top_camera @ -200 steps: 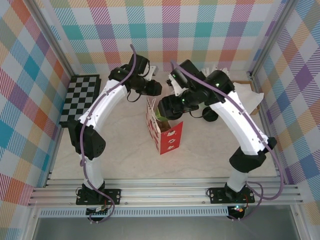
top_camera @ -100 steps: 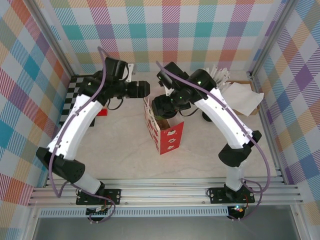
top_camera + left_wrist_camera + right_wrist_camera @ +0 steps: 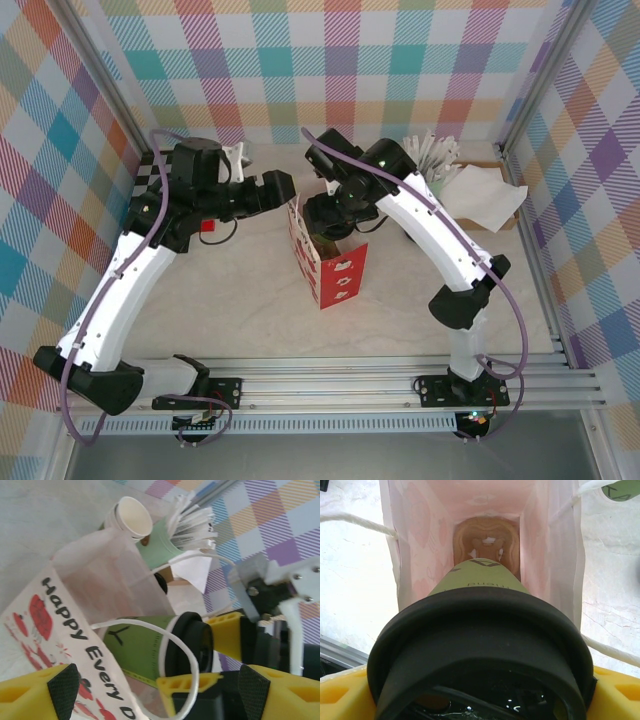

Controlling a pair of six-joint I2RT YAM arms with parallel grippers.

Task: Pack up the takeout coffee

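Top external | left pincer (image 3: 272,187) is closing empty, backing off to 10 o'clock of the bag (image 3: 335,280) | right pincer (image 3: 480,695) is pinching the coffee cup (image 3: 480,585) over the bag mouth; lowering looks next.

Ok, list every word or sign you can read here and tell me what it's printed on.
"Happy Every D", cut off at the picture's edge: black letters on the paper bag.
"...end", tail of a partly hidden word: on the green coffee cup, right wrist view.
A Y-shaped mark: same cup, left wrist view.
White print on the bag's red side, top view: too small to read.
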